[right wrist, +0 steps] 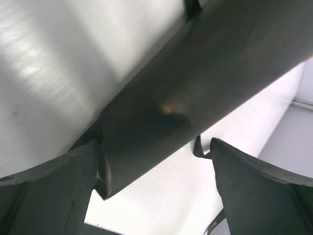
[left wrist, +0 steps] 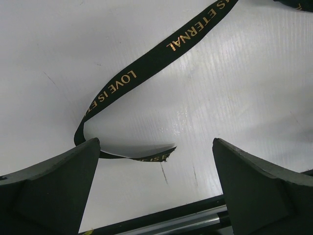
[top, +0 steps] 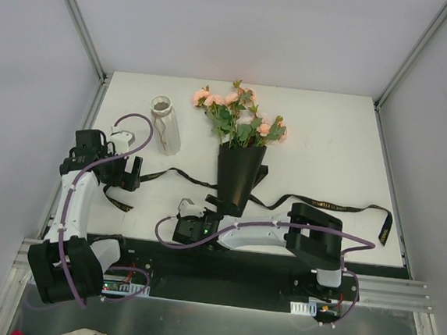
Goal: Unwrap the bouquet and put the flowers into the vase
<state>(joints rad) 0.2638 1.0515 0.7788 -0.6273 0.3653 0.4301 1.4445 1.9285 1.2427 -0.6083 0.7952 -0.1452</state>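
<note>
We find the bouquet (top: 237, 151) lying wrapped on the table (top: 327, 145), vase (top: 165, 129) near its left. The right gripper (top: 214, 206) gapes wide astride its tip; the left gripper (left wrist: 155, 147) is wide above the ribbon (left wrist: 146, 68).

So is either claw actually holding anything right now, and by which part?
Nothing is held. The right gripper stands open, with the narrow end of the black wrap between its jaws. The left gripper hangs open above the ribbon and its loose end.

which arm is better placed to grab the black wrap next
Right. The right end effector, open, straddles the narrow end of the wrap; the left end effector hangs open over the loose ribbon end.
</note>
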